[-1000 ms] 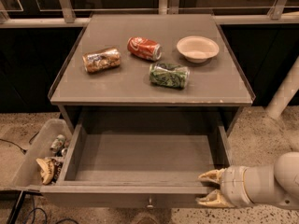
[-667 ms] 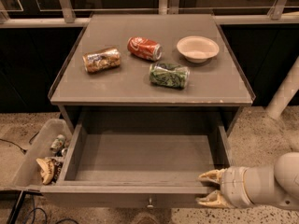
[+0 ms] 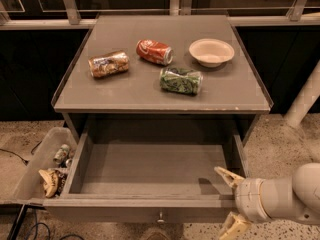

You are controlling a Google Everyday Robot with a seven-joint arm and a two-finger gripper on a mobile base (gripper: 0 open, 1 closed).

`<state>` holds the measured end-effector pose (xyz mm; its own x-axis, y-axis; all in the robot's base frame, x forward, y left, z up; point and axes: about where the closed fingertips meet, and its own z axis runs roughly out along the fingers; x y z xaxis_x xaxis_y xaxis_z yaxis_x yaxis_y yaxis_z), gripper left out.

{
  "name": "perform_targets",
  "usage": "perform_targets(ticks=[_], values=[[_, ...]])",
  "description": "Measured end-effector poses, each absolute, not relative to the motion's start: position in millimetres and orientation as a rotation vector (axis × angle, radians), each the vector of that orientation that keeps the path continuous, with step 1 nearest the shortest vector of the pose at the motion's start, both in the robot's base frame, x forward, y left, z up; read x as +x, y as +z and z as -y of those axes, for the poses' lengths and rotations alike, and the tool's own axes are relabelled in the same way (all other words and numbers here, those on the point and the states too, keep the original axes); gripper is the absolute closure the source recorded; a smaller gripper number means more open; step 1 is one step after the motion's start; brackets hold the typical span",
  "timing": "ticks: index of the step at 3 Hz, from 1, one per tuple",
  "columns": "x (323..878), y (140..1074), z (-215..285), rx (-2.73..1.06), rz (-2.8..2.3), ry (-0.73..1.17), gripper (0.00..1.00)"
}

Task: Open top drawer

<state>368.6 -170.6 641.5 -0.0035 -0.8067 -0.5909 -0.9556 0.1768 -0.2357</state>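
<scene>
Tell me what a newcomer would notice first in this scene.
The top drawer stands pulled far out, showing its plain grey inside. At its front right corner sits the white gripper, fingers spread, one above the drawer's front edge and one below. On the tabletop a red can, a green can and a gold can lie near a pale bowl.

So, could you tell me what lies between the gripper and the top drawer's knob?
Only the top drawer's bare front, per the camera view; the open gripper sits at its right corner.
</scene>
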Motion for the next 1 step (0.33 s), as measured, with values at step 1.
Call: perform_targets(ticks=[1], values=[[368.6,641.5,170.6,-1.66,-1.839,0.309,0.0]])
